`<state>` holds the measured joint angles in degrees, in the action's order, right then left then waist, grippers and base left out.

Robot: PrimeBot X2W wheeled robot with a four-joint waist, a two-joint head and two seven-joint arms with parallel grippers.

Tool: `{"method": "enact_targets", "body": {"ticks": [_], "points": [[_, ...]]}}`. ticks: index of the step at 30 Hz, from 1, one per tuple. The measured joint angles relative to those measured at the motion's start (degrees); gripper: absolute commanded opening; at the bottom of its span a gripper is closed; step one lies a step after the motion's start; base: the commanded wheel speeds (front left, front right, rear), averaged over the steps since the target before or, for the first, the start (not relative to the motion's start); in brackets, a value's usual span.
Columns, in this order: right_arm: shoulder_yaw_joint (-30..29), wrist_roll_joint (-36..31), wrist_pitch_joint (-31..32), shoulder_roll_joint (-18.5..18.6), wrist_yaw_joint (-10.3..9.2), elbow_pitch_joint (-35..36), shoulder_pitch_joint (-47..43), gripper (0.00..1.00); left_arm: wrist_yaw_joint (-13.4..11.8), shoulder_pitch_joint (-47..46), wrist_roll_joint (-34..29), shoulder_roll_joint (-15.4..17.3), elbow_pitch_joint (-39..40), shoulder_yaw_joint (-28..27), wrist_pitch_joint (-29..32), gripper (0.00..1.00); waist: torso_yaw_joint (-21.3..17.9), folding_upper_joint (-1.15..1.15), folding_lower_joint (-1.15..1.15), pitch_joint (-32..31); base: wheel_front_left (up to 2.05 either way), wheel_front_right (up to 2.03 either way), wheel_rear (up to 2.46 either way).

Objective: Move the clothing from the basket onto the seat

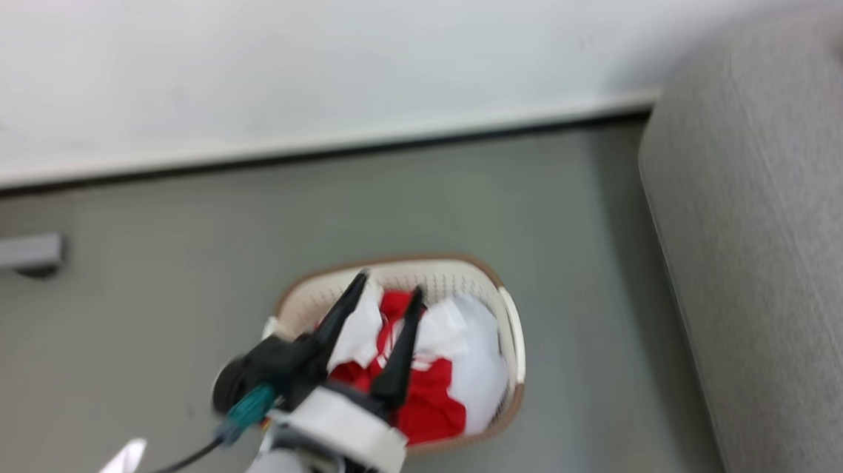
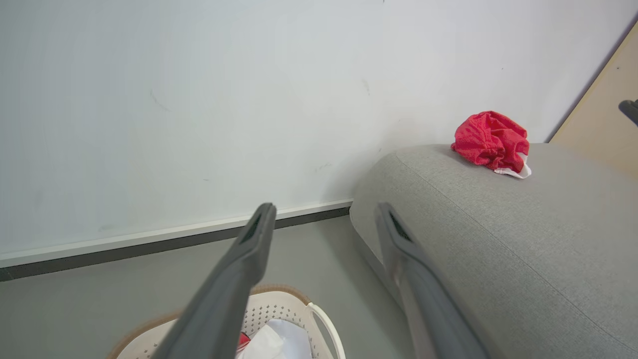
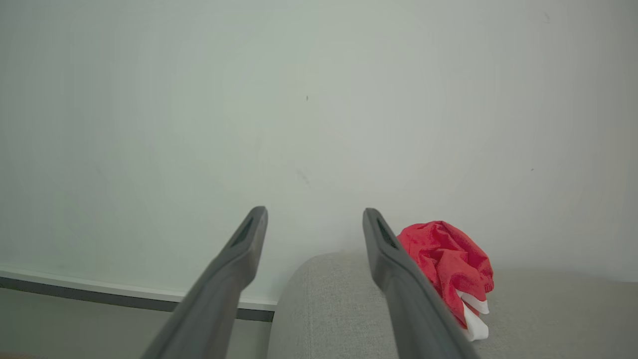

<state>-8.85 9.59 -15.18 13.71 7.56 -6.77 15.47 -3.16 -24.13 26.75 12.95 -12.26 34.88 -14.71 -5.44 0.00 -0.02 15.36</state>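
Sprawling along the right side, the grey seat carries one crumpled red garment near its rounded end by the wall. The basket stands on the floor near the seat, with the remaining clothing heaped inside, red and white folds mixed. The fabric looks light and limp and likely to drag neighbouring layers along, so pinching a raised red fold atop the heap seems best. The left jaws hang fully spread and empty above the basket. The right jaws, over the seat, gape wide and hold nothing.
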Motion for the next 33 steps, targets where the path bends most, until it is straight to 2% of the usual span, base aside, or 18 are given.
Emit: {"method": "enact_targets", "body": {"ticks": [6,13,20,33], "points": [[5.1,-0.6,0.0,-4.9,0.0,3.1,-10.6,1.0,-2.6,9.7,1.7,-0.5,1.8,-6.3,-0.4,1.0,2.1,0.0,0.0,-7.3,0.0,0.0,0.0],[6.6,-0.7,0.0,-9.0,0.0,2.9,-19.6,1.0,-2.9,21.2,-0.7,-1.2,4.1,-13.8,-0.4,1.0,4.9,0.0,0.0,-14.5,0.0,0.0,0.0],[5.3,-1.0,0.0,-10.5,0.0,-0.6,-23.2,1.0,-0.1,26.3,-5.1,-3.4,4.2,-20.0,-0.4,1.0,6.7,0.0,0.0,-17.3,0.0,0.0,0.0],[4.9,-0.2,0.0,-10.7,0.0,-4.1,-23.7,1.0,5.2,28.7,-11.4,-7.5,1.7,-27.2,-0.4,1.0,5.5,0.0,0.02,-17.9,0.0,0.0,0.0]]}}
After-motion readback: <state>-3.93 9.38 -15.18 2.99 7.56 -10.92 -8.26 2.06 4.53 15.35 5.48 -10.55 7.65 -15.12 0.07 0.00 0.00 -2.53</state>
